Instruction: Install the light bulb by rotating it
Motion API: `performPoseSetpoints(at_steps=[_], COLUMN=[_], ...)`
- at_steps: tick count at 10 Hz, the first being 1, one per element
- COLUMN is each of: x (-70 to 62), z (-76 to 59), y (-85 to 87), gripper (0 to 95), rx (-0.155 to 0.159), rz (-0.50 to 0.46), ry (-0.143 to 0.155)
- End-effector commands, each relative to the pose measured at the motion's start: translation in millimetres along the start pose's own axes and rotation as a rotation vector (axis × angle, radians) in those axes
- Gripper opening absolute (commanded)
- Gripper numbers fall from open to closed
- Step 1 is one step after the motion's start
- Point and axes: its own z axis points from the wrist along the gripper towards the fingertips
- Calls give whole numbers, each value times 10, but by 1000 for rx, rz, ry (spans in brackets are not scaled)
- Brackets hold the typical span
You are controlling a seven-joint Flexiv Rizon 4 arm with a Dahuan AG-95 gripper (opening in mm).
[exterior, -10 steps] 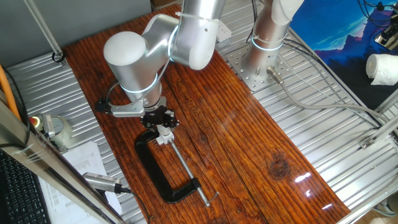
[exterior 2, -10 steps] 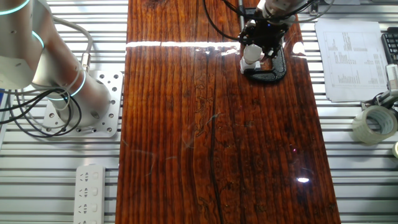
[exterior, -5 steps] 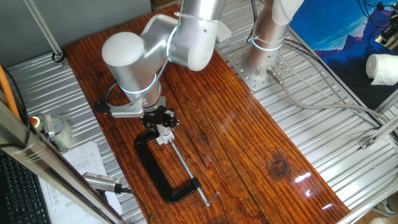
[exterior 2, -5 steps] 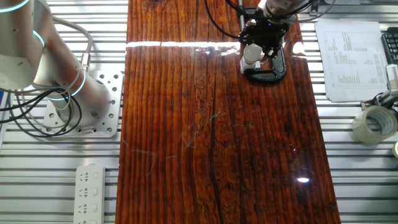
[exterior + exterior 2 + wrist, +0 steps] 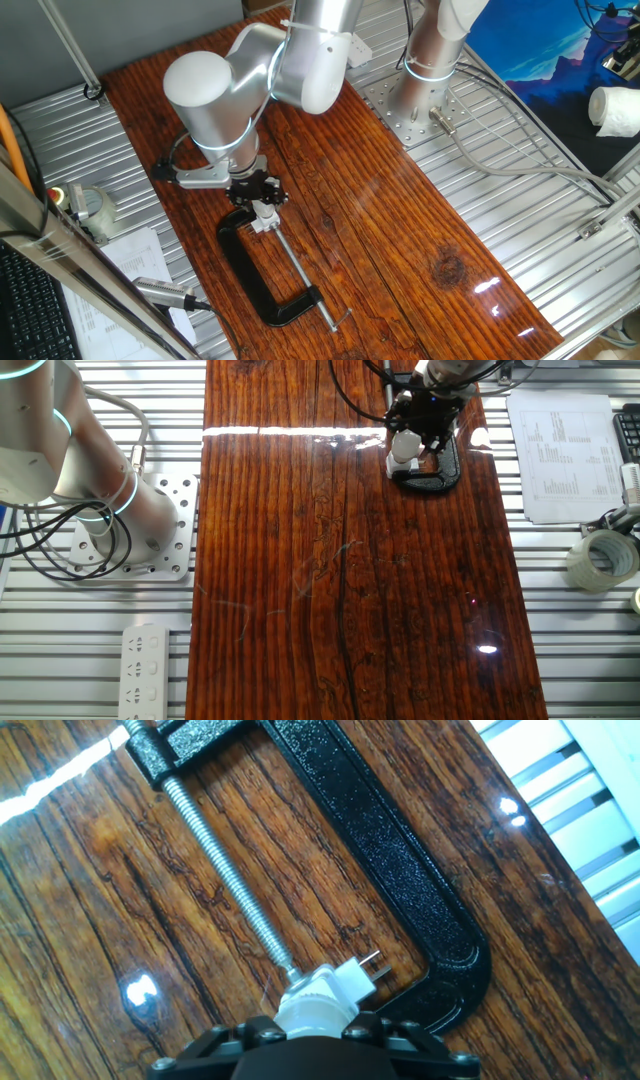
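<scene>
Nothing has shifted over the last second: pincer (image 5: 262, 205) stays closed on the light bulb (image 5: 312, 1003) above the C-clamp (image 5: 400, 870), suggesting slow rotation.

Hardly anything differs — the arm's big grey joint (image 5: 205, 95) sits a touch further left than a second ago, a shift already made half a second back — since then no change shows in either fixed view.
</scene>
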Motion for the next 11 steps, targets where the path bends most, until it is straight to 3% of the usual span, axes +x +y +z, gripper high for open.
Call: performPoseSetpoints(at_steps=[1,8,9,11], x=[-1,-7,-8,-8], z=[-3,0,0,2], y=[2,2,2,1], gripper=[380,380,190,190], rx=[-4,-3,-4,-5], rz=[4,71,90,140], ry=[-2,-2,-3,-4])
